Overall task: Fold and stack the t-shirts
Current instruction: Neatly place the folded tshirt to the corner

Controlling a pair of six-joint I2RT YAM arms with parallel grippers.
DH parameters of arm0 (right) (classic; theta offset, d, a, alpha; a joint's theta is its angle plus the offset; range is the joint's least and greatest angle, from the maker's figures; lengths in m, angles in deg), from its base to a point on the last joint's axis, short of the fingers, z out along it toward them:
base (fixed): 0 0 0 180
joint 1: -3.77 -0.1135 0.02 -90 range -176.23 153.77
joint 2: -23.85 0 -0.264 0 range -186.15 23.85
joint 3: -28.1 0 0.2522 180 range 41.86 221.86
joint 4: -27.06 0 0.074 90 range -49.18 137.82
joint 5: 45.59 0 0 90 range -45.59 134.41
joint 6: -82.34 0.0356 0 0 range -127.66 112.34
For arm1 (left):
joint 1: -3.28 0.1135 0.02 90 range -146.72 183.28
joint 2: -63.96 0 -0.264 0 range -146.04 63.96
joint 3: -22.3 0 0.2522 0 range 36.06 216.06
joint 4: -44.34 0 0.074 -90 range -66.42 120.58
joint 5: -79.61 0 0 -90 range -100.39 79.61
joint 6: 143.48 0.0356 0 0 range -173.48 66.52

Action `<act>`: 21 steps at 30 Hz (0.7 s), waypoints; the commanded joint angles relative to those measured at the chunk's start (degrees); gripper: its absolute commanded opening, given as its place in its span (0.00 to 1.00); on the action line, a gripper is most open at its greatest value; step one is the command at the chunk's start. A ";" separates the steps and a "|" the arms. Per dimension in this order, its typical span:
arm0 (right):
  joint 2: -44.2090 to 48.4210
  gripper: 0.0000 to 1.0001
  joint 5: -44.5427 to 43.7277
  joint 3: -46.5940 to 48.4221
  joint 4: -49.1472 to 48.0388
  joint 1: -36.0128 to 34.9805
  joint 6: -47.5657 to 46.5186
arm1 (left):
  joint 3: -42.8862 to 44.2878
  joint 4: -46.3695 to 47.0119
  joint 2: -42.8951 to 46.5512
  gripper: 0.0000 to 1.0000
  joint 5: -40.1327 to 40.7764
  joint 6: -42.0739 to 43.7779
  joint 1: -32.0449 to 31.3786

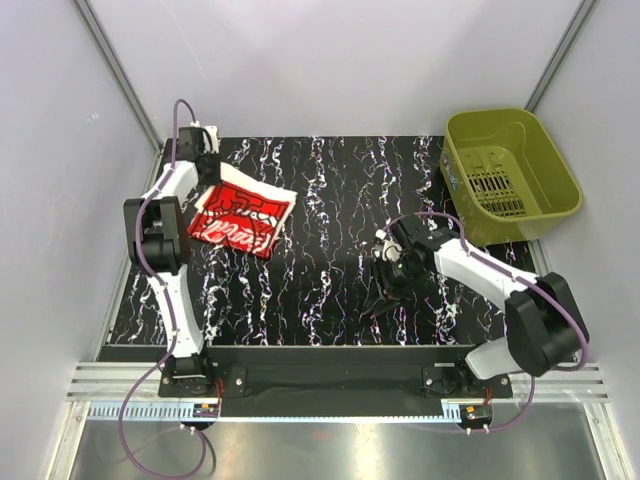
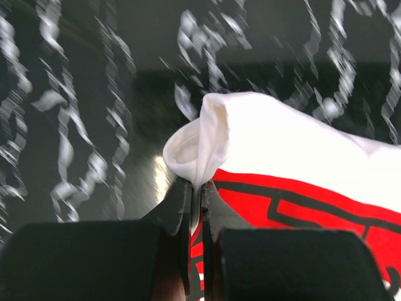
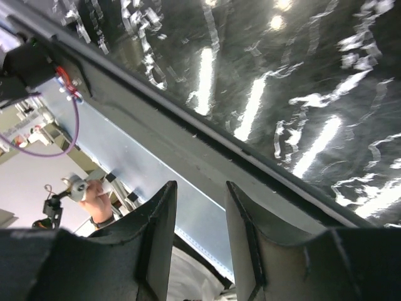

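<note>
A: Top external view, entry one: t-shirt [image 1: 243, 218]. Location?

B: Far left part of the black, white-veined table [image 1: 340, 200]. It lies folded into a rough rectangle, turned at an angle to the table edges. The red graphic with white marks faces up, and an off-white strip runs along its far edge.

A: Entry two: left gripper [image 2: 196, 188]. Condition?

B: Fingers pressed together on a bunched off-white fold at the t-shirt's edge. The cloth is pinched between them and puffs up just above the tips. The red print with dark lines begins just beside the fingers, to the right in the wrist view. From above, this gripper sits at the shirt's far left corner, near the back of the table.

A: Entry three: right gripper [image 3: 200, 194]. Condition?

B: Fingers partly apart with a plain gap and nothing held between them. It hangs over the middle-right of the table, towards the near edge and well apart from the t-shirt. Its wrist view looks down across the table's glossy surface and front rail.

A: Entry four, other items?

B: One olive-green basket [image 1: 500, 225] with a slotted floor. It stands at the far right corner, tilted, partly past the table's edge.
</note>
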 commanded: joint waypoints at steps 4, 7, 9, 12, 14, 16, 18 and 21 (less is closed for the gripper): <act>-6.63 0.44 -0.63 6.24 3.27 4.95 -4.21 | 18.89 2.65 -9.09 0.00 7.27 0.45 4.77; -10.15 0.44 -0.36 8.87 4.23 7.15 -4.92 | 23.30 4.59 -11.99 0.00 8.86 -2.01 6.53; -12.34 0.44 -0.28 10.29 4.76 8.11 -5.18 | 25.68 4.68 -14.71 0.00 8.60 -2.37 7.32; -15.16 0.44 -0.19 13.19 5.55 9.70 -5.53 | 27.36 7.66 -16.65 0.00 8.95 -5.88 7.94; -16.56 0.44 -0.36 15.47 6.52 10.75 -5.97 | 27.97 10.29 -17.53 0.00 9.13 -6.06 7.85; -18.41 0.44 -0.45 17.31 7.40 11.37 -6.24 | 31.39 10.57 -19.89 0.00 9.21 -4.93 7.85; -19.55 0.44 -0.63 18.20 7.75 12.16 -6.41 | 35.68 9.52 -21.57 0.00 9.91 -4.13 7.94; -21.13 0.44 -0.19 19.26 7.93 13.30 -5.89 | 36.50 11.18 -22.72 0.00 10.27 -3.16 8.47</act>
